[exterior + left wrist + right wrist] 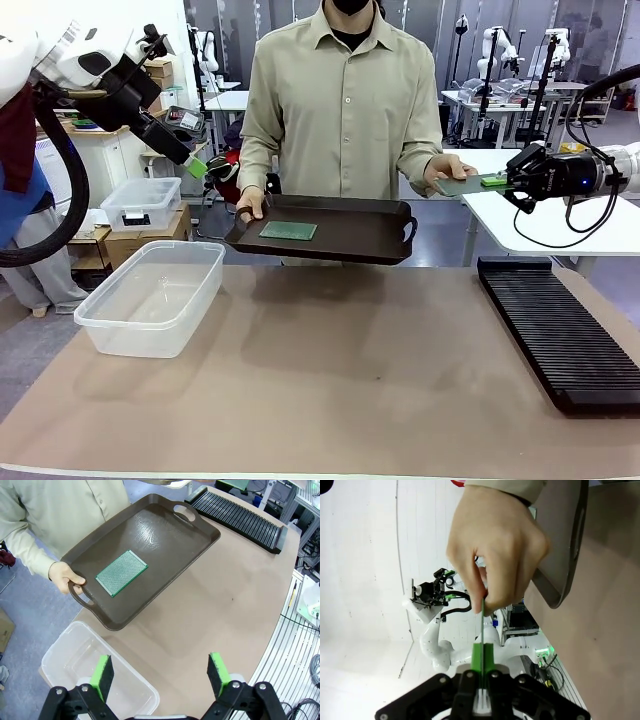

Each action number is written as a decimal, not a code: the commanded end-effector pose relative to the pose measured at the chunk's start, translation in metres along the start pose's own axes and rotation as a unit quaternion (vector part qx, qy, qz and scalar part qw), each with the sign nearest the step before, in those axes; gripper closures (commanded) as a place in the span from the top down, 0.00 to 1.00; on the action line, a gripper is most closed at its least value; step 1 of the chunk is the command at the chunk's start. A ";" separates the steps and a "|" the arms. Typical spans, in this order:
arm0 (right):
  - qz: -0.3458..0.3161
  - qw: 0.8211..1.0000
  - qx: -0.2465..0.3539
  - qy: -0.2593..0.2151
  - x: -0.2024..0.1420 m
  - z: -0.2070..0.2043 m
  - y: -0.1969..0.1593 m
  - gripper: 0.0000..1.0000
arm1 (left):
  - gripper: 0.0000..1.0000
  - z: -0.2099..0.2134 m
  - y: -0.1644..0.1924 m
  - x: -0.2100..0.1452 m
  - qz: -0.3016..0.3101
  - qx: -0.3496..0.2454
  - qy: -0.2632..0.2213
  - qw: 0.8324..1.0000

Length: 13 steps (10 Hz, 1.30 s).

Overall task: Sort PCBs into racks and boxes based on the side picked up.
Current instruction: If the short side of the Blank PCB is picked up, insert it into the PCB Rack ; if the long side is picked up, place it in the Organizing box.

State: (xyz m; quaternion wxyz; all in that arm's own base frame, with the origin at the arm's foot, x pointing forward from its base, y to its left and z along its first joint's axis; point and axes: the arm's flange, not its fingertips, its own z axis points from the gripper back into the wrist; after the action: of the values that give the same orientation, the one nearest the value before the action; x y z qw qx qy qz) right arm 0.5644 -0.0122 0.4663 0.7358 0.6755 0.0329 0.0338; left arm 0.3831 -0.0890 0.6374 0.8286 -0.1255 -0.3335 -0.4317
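Green PCB (121,573), seemingly dotted, flat on tray (165,535)

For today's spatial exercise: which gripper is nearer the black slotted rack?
Right. The right gripper hangs just beyond the rack's far end; the left gripper hangs up near the tub, on the opposite side.

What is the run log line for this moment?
right gripper: shut on PCB, person's hand also holds it | left gripper: open, raised | second PCB: flat on tray
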 end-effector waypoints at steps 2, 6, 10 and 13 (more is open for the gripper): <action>0.000 1.000 0.001 0.002 0.000 0.000 0.000 0.00 | 1.00 -0.001 0.001 -0.002 0.001 -0.005 0.000 1.000; 0.000 1.000 0.001 0.002 0.000 0.000 0.000 0.00 | 1.00 -0.001 0.001 -0.002 0.001 -0.005 0.000 1.000; 0.000 1.000 0.001 0.002 0.000 0.000 0.000 0.00 | 1.00 -0.001 0.001 -0.002 0.001 -0.005 0.000 1.000; 0.000 1.000 0.001 0.002 0.000 0.000 0.000 0.00 | 1.00 -0.001 0.001 -0.002 0.001 -0.005 0.000 1.000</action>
State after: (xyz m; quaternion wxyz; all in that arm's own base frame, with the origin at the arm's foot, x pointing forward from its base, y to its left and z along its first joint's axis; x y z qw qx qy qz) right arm 0.5643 -0.0122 0.4662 0.7357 0.6756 0.0332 0.0339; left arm 0.3831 -0.0890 0.6374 0.8286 -0.1255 -0.3335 -0.4317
